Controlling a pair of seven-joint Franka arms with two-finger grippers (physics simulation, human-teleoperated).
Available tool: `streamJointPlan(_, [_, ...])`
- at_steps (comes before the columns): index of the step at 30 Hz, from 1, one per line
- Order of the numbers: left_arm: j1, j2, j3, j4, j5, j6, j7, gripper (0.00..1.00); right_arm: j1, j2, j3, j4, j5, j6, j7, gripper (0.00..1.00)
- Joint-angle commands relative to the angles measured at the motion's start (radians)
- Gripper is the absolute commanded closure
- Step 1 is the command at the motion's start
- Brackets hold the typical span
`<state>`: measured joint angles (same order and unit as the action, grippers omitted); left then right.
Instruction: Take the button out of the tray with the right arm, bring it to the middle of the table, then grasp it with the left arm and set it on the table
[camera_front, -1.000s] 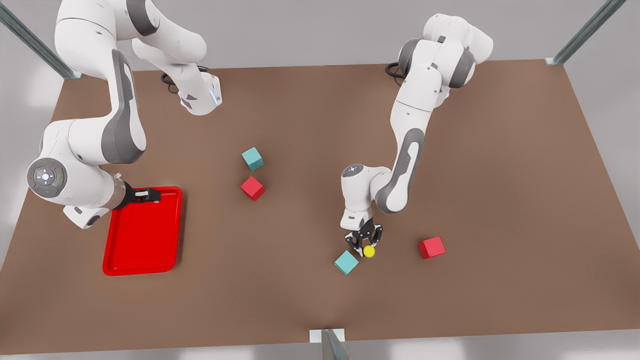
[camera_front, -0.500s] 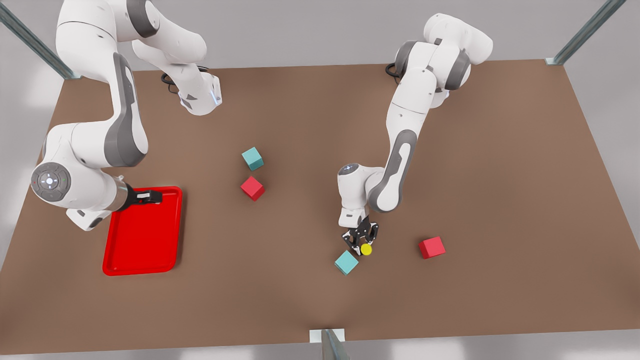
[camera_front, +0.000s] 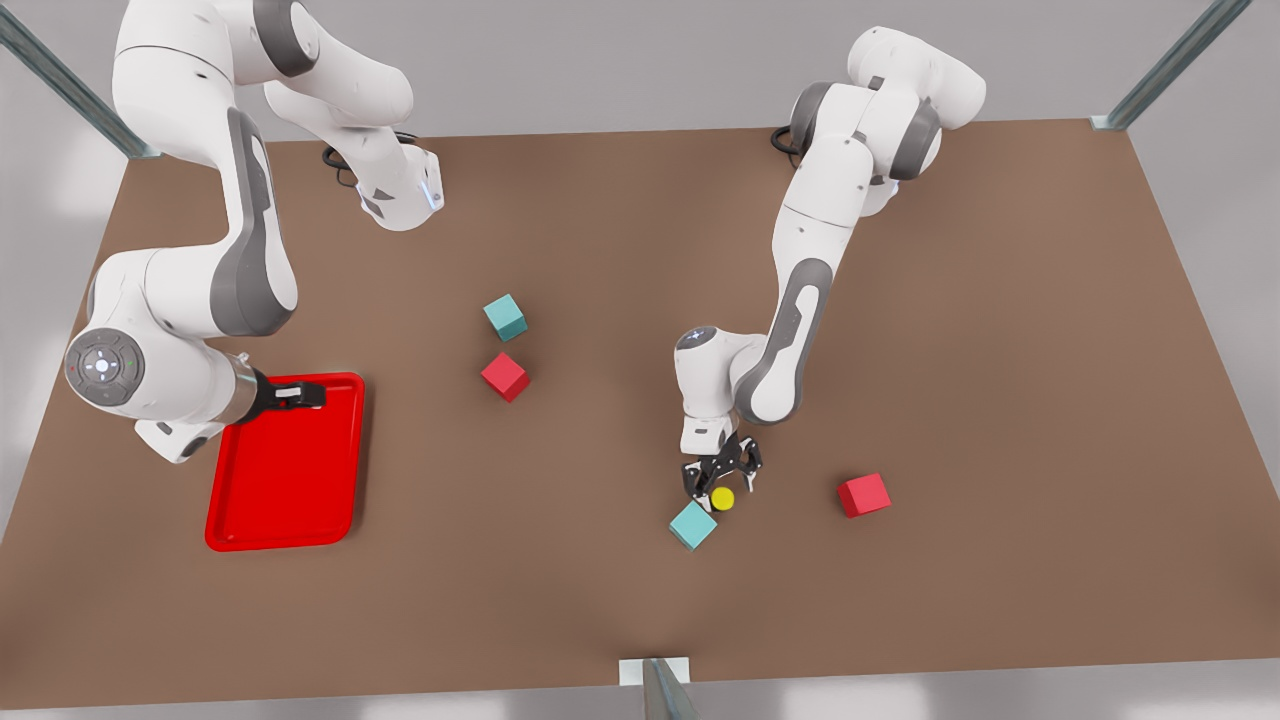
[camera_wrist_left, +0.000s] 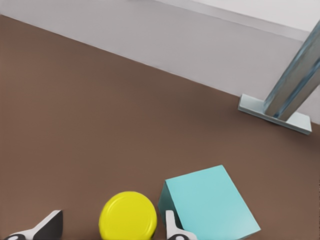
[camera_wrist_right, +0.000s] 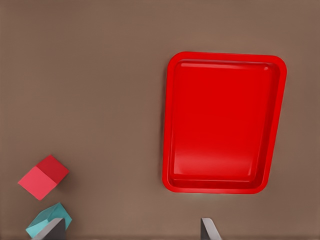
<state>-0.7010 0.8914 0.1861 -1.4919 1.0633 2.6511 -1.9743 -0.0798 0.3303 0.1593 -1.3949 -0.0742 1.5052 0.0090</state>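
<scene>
A: What lay nearest the front edge of the worktop?

B: A teal cube, and just beside it the button, yellow cap up, resting on the brown surface.

A: Was the button gripped?

B: No. The left end effector stood over it with its fingers spread, one on each side of the cap, gaps showing on both sides. It was released.

A: And beyond that?

B: A red cube toward the front view's right, then a second red cube and a second teal cube nearer the middle.

A: The tray?

B: The red tray sat at the front view's left, well apart from the button. The right end effector hung above its far rim, fingertips parted and holding nothing.
</scene>
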Motion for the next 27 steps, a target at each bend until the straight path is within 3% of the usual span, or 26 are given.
streamJointPlan(1, [0.000, -0.002, 0.001, 0.001, 0.000, -0.005, -0.071, 0.01, 0.000, 0.001, 0.000, 0.000, 0.001, 0.000, 0.000, 0.00])
streamJointPlan(15, [-0.011, -0.019, 0.000, -0.019, 0.000, -0.006, -0.072, 0.01, 0.005, 0.003, 0.000, 0.000, 0.001, 0.001, 0.000, 0.00])
streamJointPlan(23, [-0.035, -0.091, -0.010, -0.113, -0.011, -0.014, -0.081, 0.01, 0.014, 0.006, -0.003, 0.002, -0.001, -0.002, 0.000, 0.00])
streamJointPlan(27, [-0.058, -0.287, -0.056, -0.353, -0.011, -0.013, -0.093, 0.01, 0.014, 0.007, -0.003, 0.002, -0.007, 0.000, 0.000, 0.00])
